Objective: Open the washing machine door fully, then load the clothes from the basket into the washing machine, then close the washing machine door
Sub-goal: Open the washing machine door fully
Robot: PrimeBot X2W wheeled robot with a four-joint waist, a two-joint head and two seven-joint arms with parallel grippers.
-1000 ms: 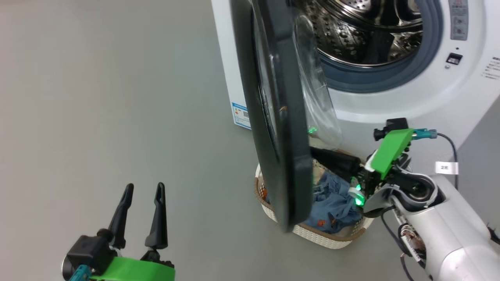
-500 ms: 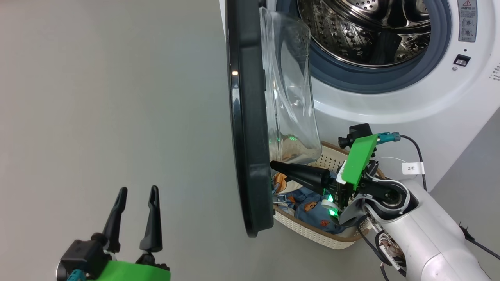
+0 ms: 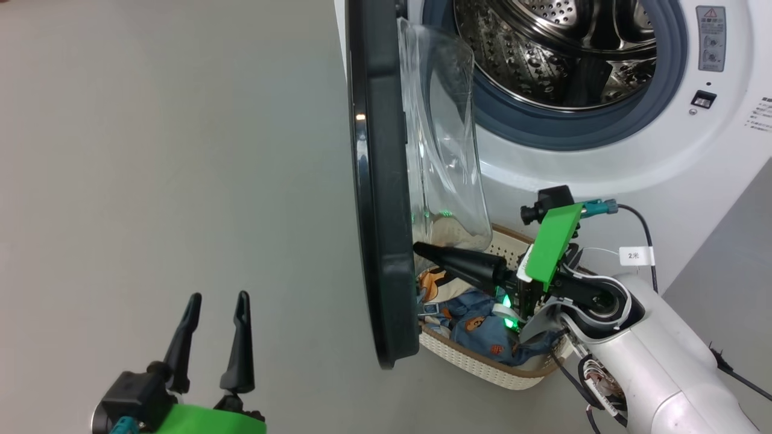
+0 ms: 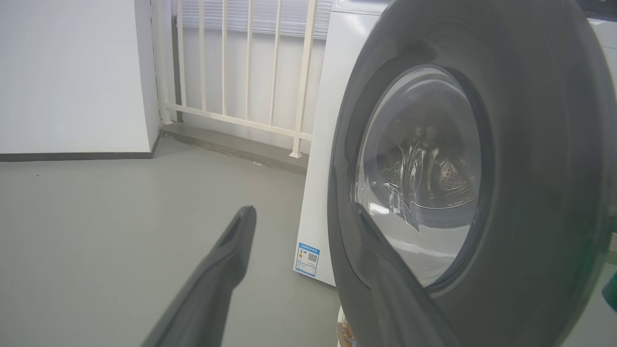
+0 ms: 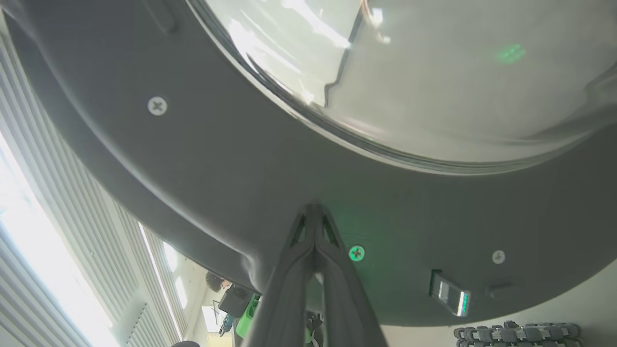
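The washing machine door [image 3: 374,181] stands edge-on in the head view, swung well out from the white washing machine [image 3: 603,163], whose steel drum [image 3: 555,48] lies exposed. My right gripper [image 3: 417,248] is shut with nothing in it, its tip pressed against the door's grey inner face [image 5: 241,159] just below the glass bowl [image 5: 434,72]; the joined tips of that right gripper [image 5: 313,208] touch the face. Under that arm sits the basket [image 3: 476,363] with the blue clothes [image 3: 482,325] in it. My left gripper [image 3: 218,297] hangs open at the lower left, apart from the door's outer side [image 4: 540,144].
A black cable with a white tag [image 3: 636,255] runs from the right wrist past the machine's front. Grey floor [image 3: 151,150] stretches to the door's left. A white railing [image 4: 241,72] and a wall [image 4: 72,72] stand behind the machine. A blue label [image 4: 308,258] marks its lower corner.
The door has swung further out from the machine with my shut right gripper pushing on its inner face. The head camera has shifted a little. My left gripper keeps its place.
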